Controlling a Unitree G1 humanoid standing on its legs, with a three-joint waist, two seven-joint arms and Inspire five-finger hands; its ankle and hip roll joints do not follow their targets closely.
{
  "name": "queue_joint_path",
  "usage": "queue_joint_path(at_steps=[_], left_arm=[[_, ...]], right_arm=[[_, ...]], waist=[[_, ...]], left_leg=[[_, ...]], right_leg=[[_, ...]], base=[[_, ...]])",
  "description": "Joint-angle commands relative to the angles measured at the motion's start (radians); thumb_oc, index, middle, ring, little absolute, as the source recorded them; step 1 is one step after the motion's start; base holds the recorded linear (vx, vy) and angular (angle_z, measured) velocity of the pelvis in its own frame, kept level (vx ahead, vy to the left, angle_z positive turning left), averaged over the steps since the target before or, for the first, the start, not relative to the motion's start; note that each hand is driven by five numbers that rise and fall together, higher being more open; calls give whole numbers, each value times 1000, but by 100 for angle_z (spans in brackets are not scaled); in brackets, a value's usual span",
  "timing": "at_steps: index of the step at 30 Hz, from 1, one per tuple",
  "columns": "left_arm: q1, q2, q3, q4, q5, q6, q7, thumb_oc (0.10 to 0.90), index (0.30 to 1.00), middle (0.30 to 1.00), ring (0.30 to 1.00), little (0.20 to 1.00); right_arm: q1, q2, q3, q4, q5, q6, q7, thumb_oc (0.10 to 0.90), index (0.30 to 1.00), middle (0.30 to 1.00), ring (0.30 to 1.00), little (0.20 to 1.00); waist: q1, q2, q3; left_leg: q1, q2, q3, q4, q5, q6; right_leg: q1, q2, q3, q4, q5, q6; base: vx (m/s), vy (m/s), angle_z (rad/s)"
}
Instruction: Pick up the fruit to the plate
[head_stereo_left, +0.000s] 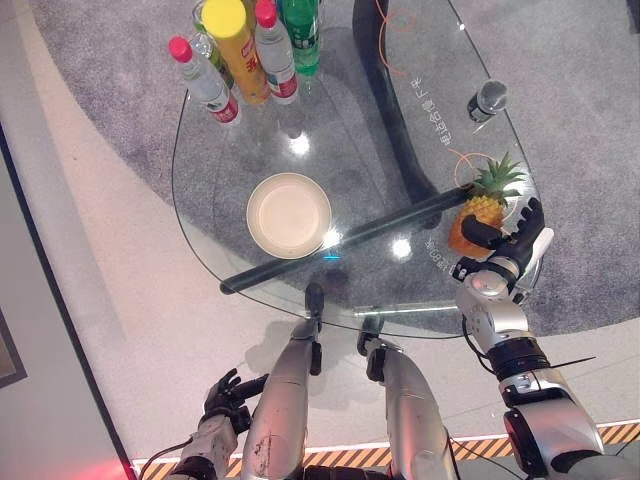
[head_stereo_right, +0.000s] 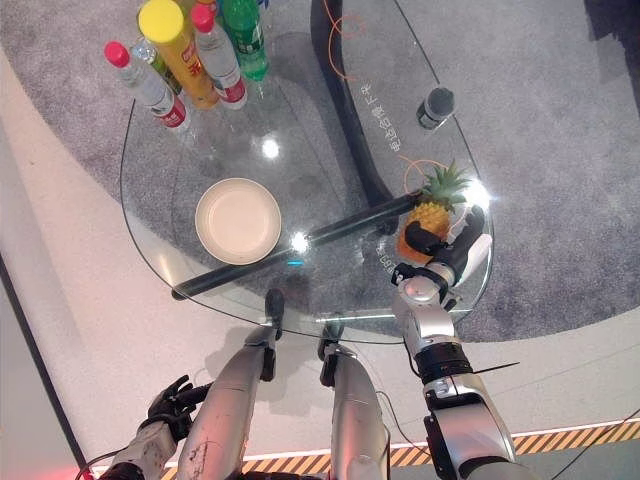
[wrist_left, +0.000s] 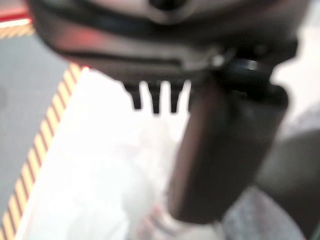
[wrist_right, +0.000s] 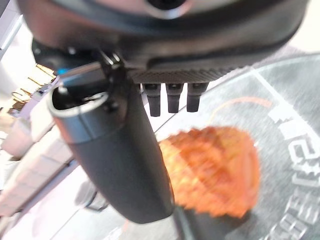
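A: Start closest in. Right wrist view: the thumb (wrist_right: 112, 160) is a dark bar across the frame's left, the pineapple (wrist_right: 212, 170) just past it at lower right.

B: Gripped?

A: I'd say not yet. The fingers (wrist_right: 172, 97) look fairly straight above the fruit, thumb beside it. It's blurred, so contact is hard to call.

B: Left wrist view?

A: The left hand (wrist_left: 225, 150) over pale floor, holding nothing. Its fingers are too blurred there to read.

B: And the left eye view?

A: That left hand (head_stereo_left: 228, 395) hangs at the bottom left, fingers spread open, idle. The right hand (head_stereo_left: 510, 245) sits at centre right, spread around the pineapple, which stands on the glass table (head_stereo_left: 205, 225) close to its right rim. The plate (head_stereo_left: 289, 215) lies empty at centre, well apart. Bottles (head_stereo_left: 250, 50) crowd the top left.

B: Right eye view?

A: Same layout, shifted left; the plate (head_stereo_right: 238, 220) sits left of centre.

B: Risks?

A: A partial hold could tip the fruit off the near rim. Gripping by the leafy crown might let it slip out during the carry.
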Motion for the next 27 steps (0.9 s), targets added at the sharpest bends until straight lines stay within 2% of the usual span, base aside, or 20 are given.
queue_joint_path(at_steps=[1,5,8,18,20,21,27], left_arm=[[37,-43,-34,3,-38,12,30,800,900,900,900,900],[35,-49,-37,-6,-40,16,37,800,900,900,900,900],[34,-51,-38,-9,-38,16,40,800,900,900,900,900],[37,-45,-39,-6,-27,17,26,800,900,900,900,900],[37,-43,-42,-7,-30,18,25,800,900,900,900,900],[38,-44,-42,-8,-36,17,25,800,900,900,900,900],[39,-41,-47,-9,-52,13,27,800,900,900,900,900]], right_arm=[[-45,-130,18,-88,-118,9,-86,800,900,900,900,900],[-56,-131,28,-85,-122,61,-103,800,900,900,900,900],[-59,-125,37,-80,-88,63,-83,800,900,900,900,900],[-102,-99,45,-60,115,-47,48,800,900,900,900,900],[-108,-91,40,-39,168,-58,64,800,900,900,900,900],[-116,-79,33,-1,241,-72,68,800,900,900,900,900],[-121,-64,17,71,357,-68,43,800,900,900,900,900]], waist=[[-11,18,-22],[-8,21,-22],[-6,21,-22],[10,30,-22],[12,33,-22],[14,34,-22],[15,34,-22]], left_leg=[[4,-22,-16,131,-86,41],[5,-22,-13,124,-84,40],[7,-23,-14,120,-83,40],[20,-26,-19,103,-78,35],[21,-25,-19,100,-77,34],[20,-26,-19,98,-75,32],[25,-27,-17,86,-71,30]], right_leg=[[8,-25,-68,-129,223,31],[6,-27,-67,-132,222,31],[7,-28,-69,-134,223,31],[10,-34,-80,-132,220,28],[10,-36,-81,-132,222,28],[8,-35,-82,-134,223,26],[13,-30,-80,-147,227,23]], base=[[-3,41,-4],[0,0,0],[0,0,0],[0,0,0],[0,0,0],[0,0,0],[0,0,0]])
